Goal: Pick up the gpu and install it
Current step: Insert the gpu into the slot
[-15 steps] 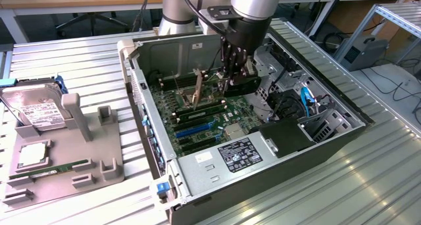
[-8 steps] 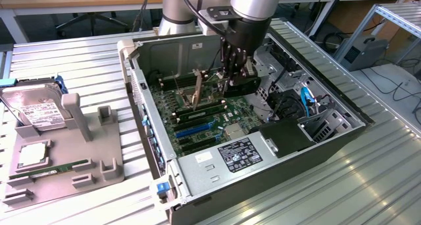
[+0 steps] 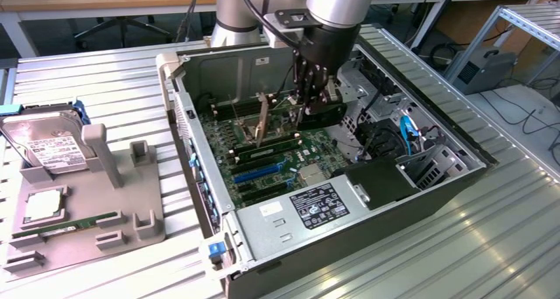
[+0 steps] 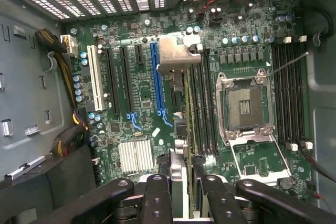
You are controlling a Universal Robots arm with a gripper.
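The open case [image 3: 262, 63] lies on the bench [image 3: 490, 246] with the motherboard [image 3: 262, 158] facing up. The claw [image 3: 308, 109] is down inside the case above the motherboard, clamped on the gpu [image 3: 260, 125], which it holds edge-on and upright over the board. In the wrist view the claw [image 4: 184, 190] has its fingers [image 4: 156, 198] pressed to either side of the card's top edge, and the gpu [image 4: 181, 124] runs away from them to its silvery bracket [image 4: 178, 55], which hangs above the board beside the blue slot [image 4: 155, 80]. Also on the board are black slots [image 4: 119, 80], a white slot [image 4: 96, 77], an empty CPU socket [image 4: 243, 106], and memory slots [image 4: 287, 93] beyond the socket. At the case's near end sits the power supply [image 3: 302, 210], with a blue cable [image 3: 407, 132] by the drive bays. Beside the case, toward the exterior view's left, a grey tray [image 3: 88, 200] holds a hard drive [image 3: 48, 148] standing tilted in its slot, a CPU [image 3: 44, 207] lying flat, and a green memory stick [image 3: 70, 225] on edge.
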